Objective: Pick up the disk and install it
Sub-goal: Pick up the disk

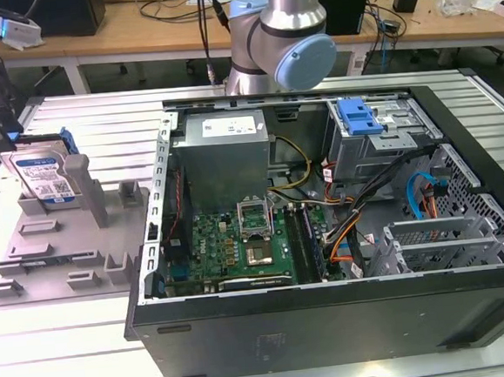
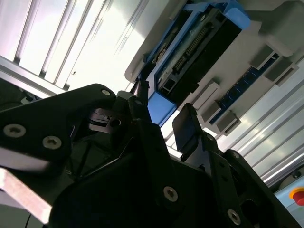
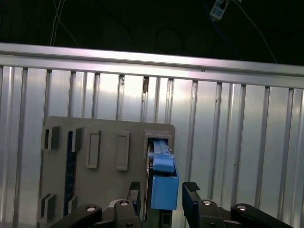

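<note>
Gripper [image 3: 162, 189] sits open, jaws straddling the disk [image 3: 163, 164] without clamping, one finger nearer than the other. The disk stands upright in the grey fixture [image 3: 107, 133]; an off-centre close could tilt it, jamming it in its slot.

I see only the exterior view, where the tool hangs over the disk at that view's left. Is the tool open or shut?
Observer: Open. In the first wrist view the tool has one finger on each side of the disk.
Operator: Do the fingers touch it?
Observer: One finger does not: the first wrist view shows a gap between it and the blue bracket. For the other finger I cannot tell.
</note>
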Robot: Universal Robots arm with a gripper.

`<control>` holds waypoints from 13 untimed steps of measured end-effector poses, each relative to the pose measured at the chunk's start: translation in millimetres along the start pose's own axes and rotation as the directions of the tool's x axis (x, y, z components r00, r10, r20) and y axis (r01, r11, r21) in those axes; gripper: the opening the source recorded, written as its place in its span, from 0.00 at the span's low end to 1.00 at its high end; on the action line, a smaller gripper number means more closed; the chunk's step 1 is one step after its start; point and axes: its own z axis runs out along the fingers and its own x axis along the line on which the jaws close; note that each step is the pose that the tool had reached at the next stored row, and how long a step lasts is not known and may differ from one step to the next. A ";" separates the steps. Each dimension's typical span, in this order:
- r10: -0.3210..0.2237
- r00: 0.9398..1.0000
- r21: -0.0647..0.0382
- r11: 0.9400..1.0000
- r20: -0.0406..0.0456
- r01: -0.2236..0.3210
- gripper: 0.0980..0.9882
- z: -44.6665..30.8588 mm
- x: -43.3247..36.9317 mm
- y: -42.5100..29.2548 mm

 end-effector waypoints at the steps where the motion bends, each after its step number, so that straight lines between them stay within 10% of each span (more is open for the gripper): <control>1: 0.003 1.000 0.000 1.000 0.000 -0.003 0.43 1.5 -0.4 0.0; 13: 0.037 0.999 -0.002 0.999 0.000 -0.037 0.43 11.0 -1.0 0.6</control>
